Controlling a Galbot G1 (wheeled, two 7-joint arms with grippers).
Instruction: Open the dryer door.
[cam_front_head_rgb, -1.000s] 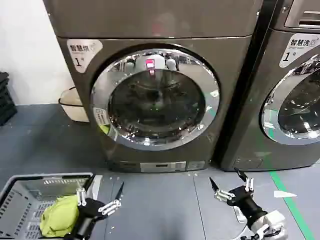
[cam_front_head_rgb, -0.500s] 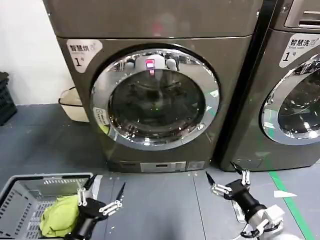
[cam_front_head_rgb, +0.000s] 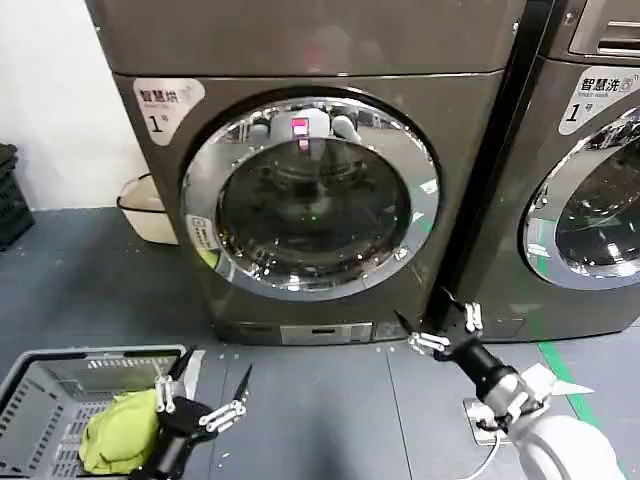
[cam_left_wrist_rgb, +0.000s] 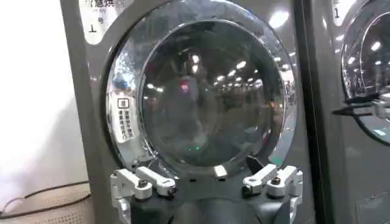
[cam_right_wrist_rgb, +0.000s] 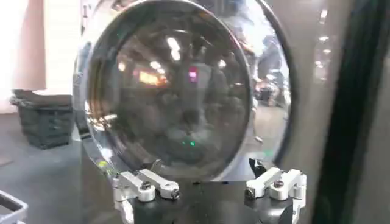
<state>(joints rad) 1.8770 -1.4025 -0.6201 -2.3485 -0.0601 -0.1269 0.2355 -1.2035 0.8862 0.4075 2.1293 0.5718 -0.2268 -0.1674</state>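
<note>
Grippers sit nearest, low in the head view. The left gripper (cam_front_head_rgb: 205, 392) hovers over the floor (cam_front_head_rgb: 320, 410) just beside a basket (cam_front_head_rgb: 40, 375) that holds a green cloth (cam_front_head_rgb: 120, 432); its jaws are spread with nothing between them. The right gripper (cam_front_head_rgb: 435, 320) is raised farther forward, close to the lower right corner of the dryer (cam_front_head_rgb: 310, 180), its jaws also spread and empty. In the left wrist view that arm's fingers (cam_left_wrist_rgb: 143, 182) stand wide apart, facing the door (cam_left_wrist_rgb: 201, 97); far off at the edge, the right gripper (cam_left_wrist_rgb: 365, 106) shows. The right wrist view shows its own fingers (cam_right_wrist_rgb: 146, 185) apart, pointed at the door's lower rim. Behind them the round glass door is shut flush in the dryer's front, touched by neither gripper. A second machine (cam_front_head_rgb: 590, 170) stands just beside it on the right, and a tub (cam_front_head_rgb: 145, 215) sits by the wall on the left.
</note>
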